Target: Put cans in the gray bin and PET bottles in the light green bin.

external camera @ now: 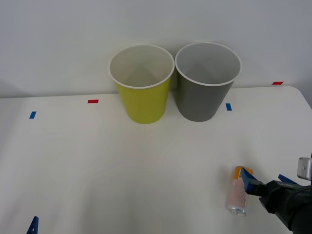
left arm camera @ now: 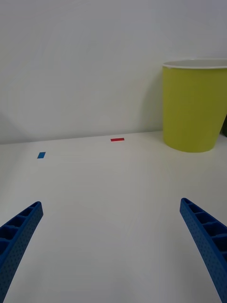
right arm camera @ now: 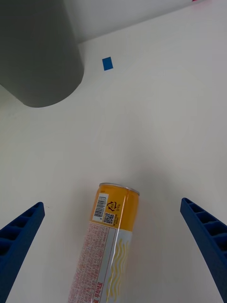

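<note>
The white bench (external camera: 122, 165) carries 2 bins side by side along its far edge: the light green bin (external camera: 142, 85) on the robot's left and the gray bin (external camera: 205, 83) on the robot's right, both upright, rims close together. The front view looks down into both and finds pale interiors with nothing inside.

1 can (external camera: 238, 197) lies on its side on the near right part of the bench, well apart from the bins. In the front view its orange end faces the bins and its silver end faces the robot. The right wrist view adds detail: an orange band with a barcode and a QR code, then a pinkish-white body with small red print.

Right gripper (right arm camera: 113, 246): low over the can, fingers (right arm camera: 208, 241) spread wide, 1 on either side of the can with bare bench between each and it; no contact. The front view shows 1 blue fingertip just beside the orange end. The right wrist view also shows the base of the gray bin and a blue tape mark (right arm camera: 108, 63) near it.

Left gripper (left arm camera: 111, 251): near left of the bench, fingers spread, holding nothing. Its wrist view shows the light green bin's outer wall, a red tape mark (left arm camera: 117, 139) and a blue one (left arm camera: 41, 155).
</note>
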